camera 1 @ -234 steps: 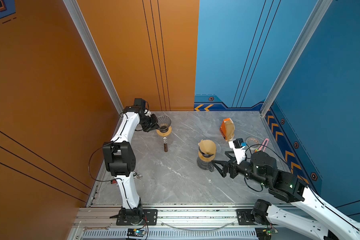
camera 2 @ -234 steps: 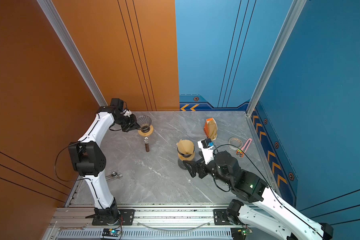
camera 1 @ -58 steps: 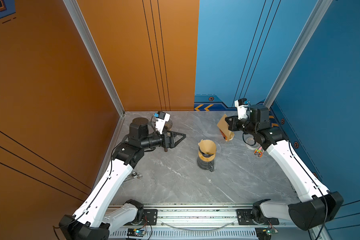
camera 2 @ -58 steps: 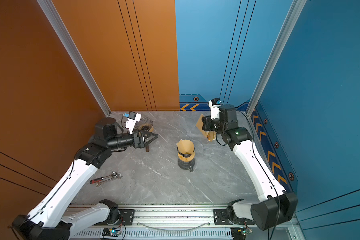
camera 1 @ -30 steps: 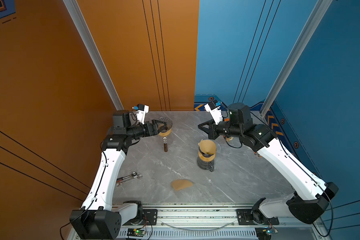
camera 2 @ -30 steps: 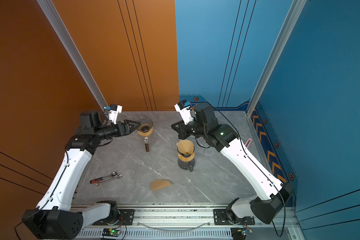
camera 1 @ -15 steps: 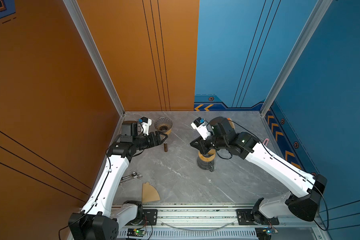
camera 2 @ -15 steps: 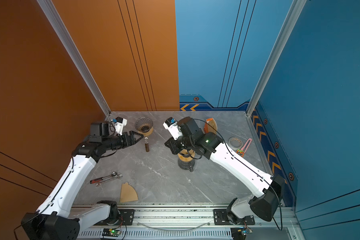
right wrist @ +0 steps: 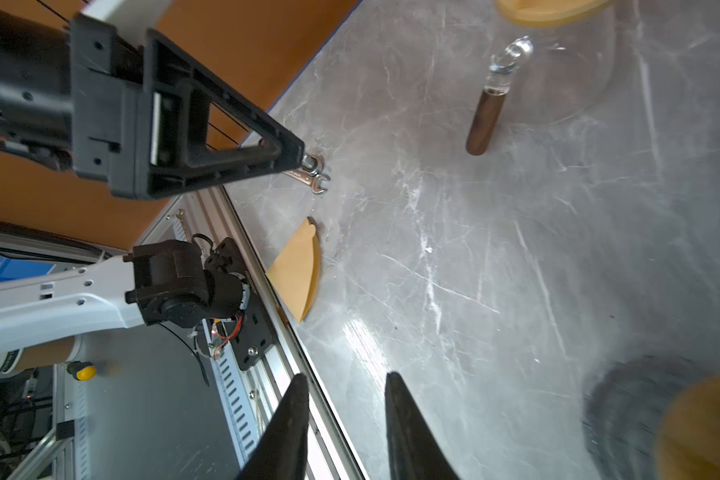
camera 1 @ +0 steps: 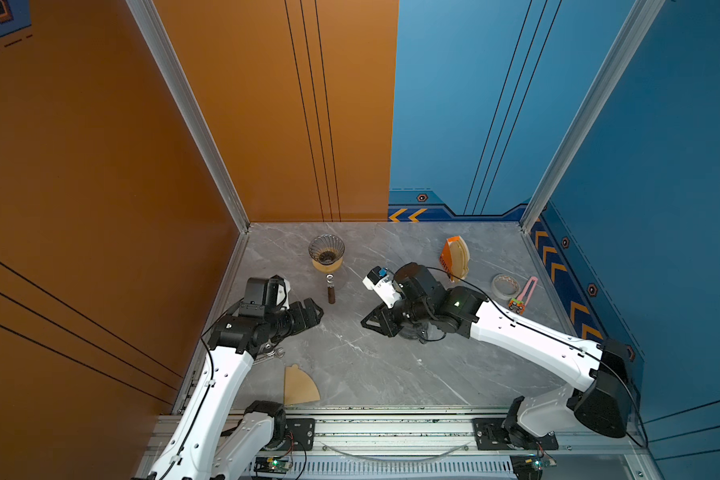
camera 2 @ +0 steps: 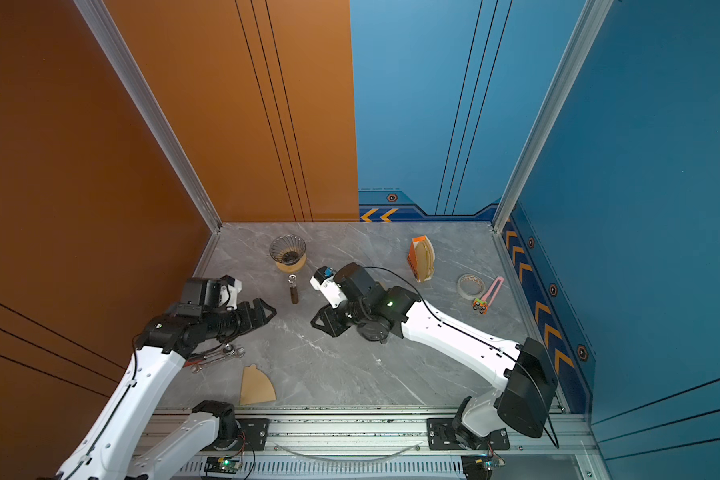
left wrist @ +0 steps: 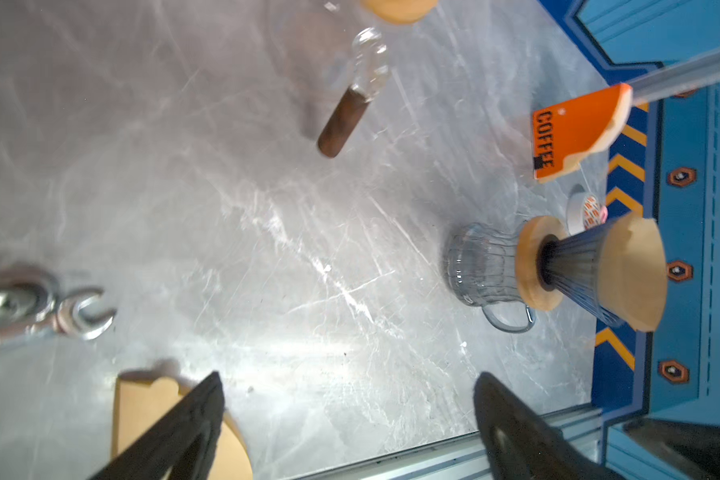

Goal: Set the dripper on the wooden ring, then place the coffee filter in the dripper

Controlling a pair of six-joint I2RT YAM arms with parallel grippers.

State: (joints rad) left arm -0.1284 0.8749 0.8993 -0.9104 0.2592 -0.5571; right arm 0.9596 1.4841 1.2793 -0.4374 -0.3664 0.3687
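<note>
A flat brown coffee filter [camera 1: 301, 387] [camera 2: 257, 386] lies on the table by its front edge, left of the middle. The empty glass dripper [camera 1: 327, 251] [camera 2: 288, 251] on its wooden ring stands at the back left. My left gripper [camera 1: 316, 311] [left wrist: 350, 395] hovers open between them, pointing right; one of its fingers [left wrist: 192, 419] overlaps the filter [left wrist: 146, 411]. My right gripper [camera 1: 371, 322] [right wrist: 346, 386] points left mid-table, its jaws apart and empty, the filter [right wrist: 298, 270] ahead of it. A second dripper [left wrist: 591, 270], holding a filter, sits on a glass carafe [left wrist: 483, 266].
An orange filter holder [camera 1: 454, 257] stands at the back right. A brown-handled stopper [camera 1: 330, 291] lies in front of the empty dripper. Wrenches [camera 2: 215, 355] lie under my left arm. A tape roll [camera 1: 505, 286] and a pink tool [camera 1: 524, 295] are at the right edge.
The loose filter went from front middle to front left. My left gripper drew back from the dripper and opened wider. My right arm swung over the carafe and its jaws parted.
</note>
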